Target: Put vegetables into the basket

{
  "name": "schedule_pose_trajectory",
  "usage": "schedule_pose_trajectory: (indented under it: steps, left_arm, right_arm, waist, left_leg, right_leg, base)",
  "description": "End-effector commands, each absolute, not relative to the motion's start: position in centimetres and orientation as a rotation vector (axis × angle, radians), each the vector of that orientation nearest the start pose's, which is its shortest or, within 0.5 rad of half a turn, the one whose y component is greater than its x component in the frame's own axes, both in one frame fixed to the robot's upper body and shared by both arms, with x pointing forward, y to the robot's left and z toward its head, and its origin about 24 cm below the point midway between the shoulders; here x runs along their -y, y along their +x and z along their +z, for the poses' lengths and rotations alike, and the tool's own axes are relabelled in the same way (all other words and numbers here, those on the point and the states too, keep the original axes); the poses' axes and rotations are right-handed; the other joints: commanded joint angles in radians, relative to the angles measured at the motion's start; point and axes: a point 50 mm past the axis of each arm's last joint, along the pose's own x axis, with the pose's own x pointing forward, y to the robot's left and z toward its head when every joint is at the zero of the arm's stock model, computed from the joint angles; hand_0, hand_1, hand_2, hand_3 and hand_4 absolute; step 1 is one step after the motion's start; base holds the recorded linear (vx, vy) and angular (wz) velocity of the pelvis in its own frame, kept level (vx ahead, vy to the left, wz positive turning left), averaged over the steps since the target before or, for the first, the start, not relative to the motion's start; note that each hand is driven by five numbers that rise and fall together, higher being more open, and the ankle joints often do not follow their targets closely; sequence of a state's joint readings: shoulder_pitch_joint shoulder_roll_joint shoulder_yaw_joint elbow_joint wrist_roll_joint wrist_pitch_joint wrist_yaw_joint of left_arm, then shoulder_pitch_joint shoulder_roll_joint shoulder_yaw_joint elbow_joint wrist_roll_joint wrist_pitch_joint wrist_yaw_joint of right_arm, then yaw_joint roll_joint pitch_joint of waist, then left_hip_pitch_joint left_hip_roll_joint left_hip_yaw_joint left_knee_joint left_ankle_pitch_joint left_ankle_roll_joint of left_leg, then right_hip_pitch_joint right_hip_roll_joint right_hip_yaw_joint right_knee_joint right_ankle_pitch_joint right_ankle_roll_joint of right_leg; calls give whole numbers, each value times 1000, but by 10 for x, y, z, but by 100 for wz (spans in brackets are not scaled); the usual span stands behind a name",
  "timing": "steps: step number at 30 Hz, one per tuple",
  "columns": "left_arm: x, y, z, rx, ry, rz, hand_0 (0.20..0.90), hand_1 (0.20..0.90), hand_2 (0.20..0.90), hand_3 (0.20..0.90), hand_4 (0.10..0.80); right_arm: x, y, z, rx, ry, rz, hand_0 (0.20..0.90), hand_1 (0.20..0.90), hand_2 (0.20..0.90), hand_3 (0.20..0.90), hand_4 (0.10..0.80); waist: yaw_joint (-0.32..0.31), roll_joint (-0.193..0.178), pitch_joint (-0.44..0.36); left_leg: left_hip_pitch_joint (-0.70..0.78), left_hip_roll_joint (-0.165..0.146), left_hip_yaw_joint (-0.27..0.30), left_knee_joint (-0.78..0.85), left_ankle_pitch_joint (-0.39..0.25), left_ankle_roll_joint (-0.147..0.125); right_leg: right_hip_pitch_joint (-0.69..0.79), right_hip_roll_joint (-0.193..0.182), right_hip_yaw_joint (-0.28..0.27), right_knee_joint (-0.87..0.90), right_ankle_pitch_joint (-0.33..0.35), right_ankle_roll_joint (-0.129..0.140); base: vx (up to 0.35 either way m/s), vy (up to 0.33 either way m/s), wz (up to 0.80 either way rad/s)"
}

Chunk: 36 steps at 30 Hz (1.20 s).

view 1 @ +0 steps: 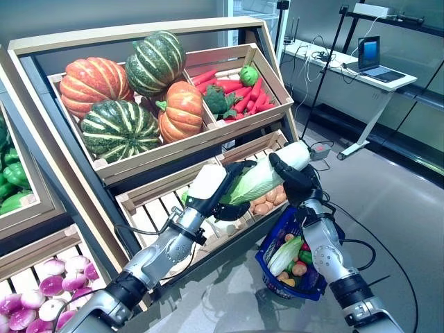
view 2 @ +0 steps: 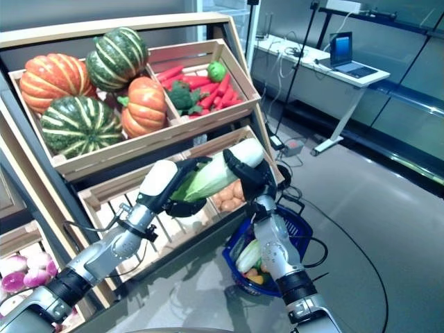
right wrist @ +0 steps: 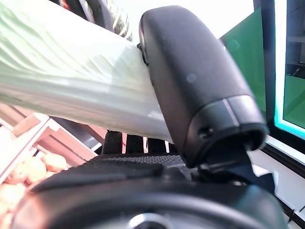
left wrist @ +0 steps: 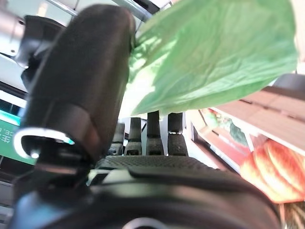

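Observation:
A long napa cabbage (view 1: 258, 182) with a white stalk and green leaves is held in the air between both hands, in front of the stand's lower crate. My left hand (view 1: 223, 202) is curled round its leafy end; the left wrist view shows the thumb (left wrist: 81, 95) against the green leaves (left wrist: 214, 57). My right hand (view 1: 297, 184) grips the white stalk end; the right wrist view shows its thumb (right wrist: 190, 81) over the stalk (right wrist: 71, 81). The blue basket (view 1: 272, 243) stands on the floor below my right hand, holding another pale cabbage (view 1: 284, 255) and small orange, red and green vegetables (view 1: 300, 266).
A wooden stand (view 1: 173, 149) with sloping crates stands to the left and behind the hands. A white desk with a laptop (view 1: 371, 59) stands at the back right. Grey floor (view 1: 395, 208) lies to the right of the basket.

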<state>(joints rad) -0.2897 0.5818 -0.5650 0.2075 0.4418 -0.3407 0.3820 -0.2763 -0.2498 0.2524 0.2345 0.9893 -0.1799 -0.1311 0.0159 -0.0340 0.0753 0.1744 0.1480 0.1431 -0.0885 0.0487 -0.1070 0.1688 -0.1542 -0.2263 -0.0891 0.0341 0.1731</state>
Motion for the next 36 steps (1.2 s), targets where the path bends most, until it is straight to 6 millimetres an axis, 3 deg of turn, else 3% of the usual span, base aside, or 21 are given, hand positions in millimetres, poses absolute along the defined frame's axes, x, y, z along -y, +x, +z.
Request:
schedule_pose_trajectory:
  steps: [1, 6, 16, 26, 36]
  left_arm:
    - [-110, 284, 104, 704, 779, -362, 900, 900, 900, 900, 800]
    - [-129, 292, 96, 577, 747, -284, 900, 900, 900, 900, 800]
    - [-187, 300, 53, 215, 663, -86, 900, 900, 900, 900, 800]
    - [-235, 297, 21, -62, 541, 93, 900, 900, 900, 900, 800]
    - [-255, 293, 9, -179, 465, 129, 900, 900, 900, 900, 800]
  right_arm:
    - [146, 328, 150, 396, 751, 132, 300, 300, 300, 300, 400]
    - [160, 326, 155, 439, 739, 86, 300, 300, 300, 300, 400]
    - [194, 322, 147, 445, 666, -35, 300, 300, 300, 300, 400]
    - [244, 317, 140, 446, 575, -194, 300, 300, 300, 300, 400]
    - [276, 313, 140, 445, 509, -309, 300, 300, 300, 300, 400]
  waist:
    - [-6, 7, -38]
    - [-6, 8, -36]
    - [-14, 10, -42]
    - [-27, 10, -38]
    - [-34, 13, -30]
  left_leg:
    - [-16, -20, -35, 1, -72, 25]
    - [-18, -20, -35, 1, -70, 24]
    - [-17, -16, -24, 1, -65, 24]
    - [-18, -13, -13, 1, -59, 22]
    - [-19, -9, -8, 1, -55, 17]
  right_leg:
    - [9, -5, 40, 13, -18, -31]
    - [7, -6, 40, 11, -16, -32]
    - [4, -5, 43, 10, -12, -34]
    - [2, -3, 51, 8, -9, -35]
    - [0, -3, 50, 9, -8, -33]
  base:
    - [0, 0, 0]
    - [0, 0, 0]
    - [0, 0, 0]
    - [0, 0, 0]
    - [1, -10, -5]
